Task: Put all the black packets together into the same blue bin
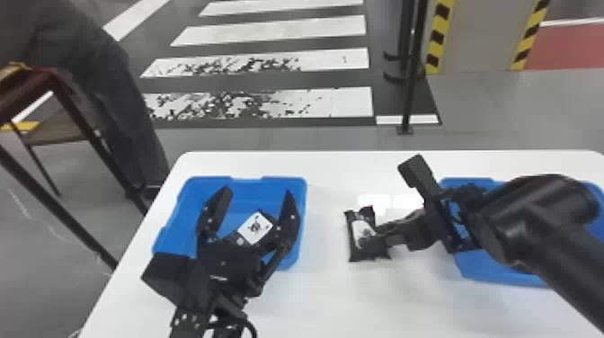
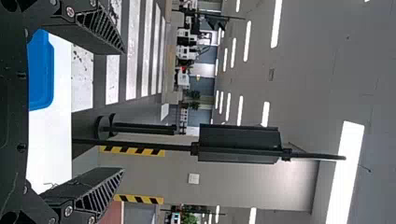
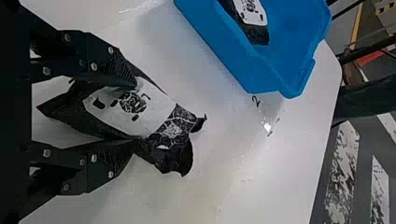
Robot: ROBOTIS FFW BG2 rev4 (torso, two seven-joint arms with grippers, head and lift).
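Sitting in the left bin [image 1: 179, 224], one black packet [image 1: 255, 228]; right gripper [image 1: 384, 233] grasping a second packet [image 1: 363, 231], left gripper's [image 1: 258, 192] fingers spread!

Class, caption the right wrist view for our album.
Black packet held in the right tool, near a blue bin containing another packet.

A bare strip of table [image 1: 326, 224] leaves passage between the left bin [image 1: 303, 211] and the packet [image 1: 355, 242] in the right tool [image 1: 382, 233]; the bin's raised wall bounds it. The left tool [image 1: 257, 191], fingers apart, obstructs the left bin from above. The right arm [image 1: 539, 233] crosses over the right bin [image 1: 503, 275], with open table behind both bins.
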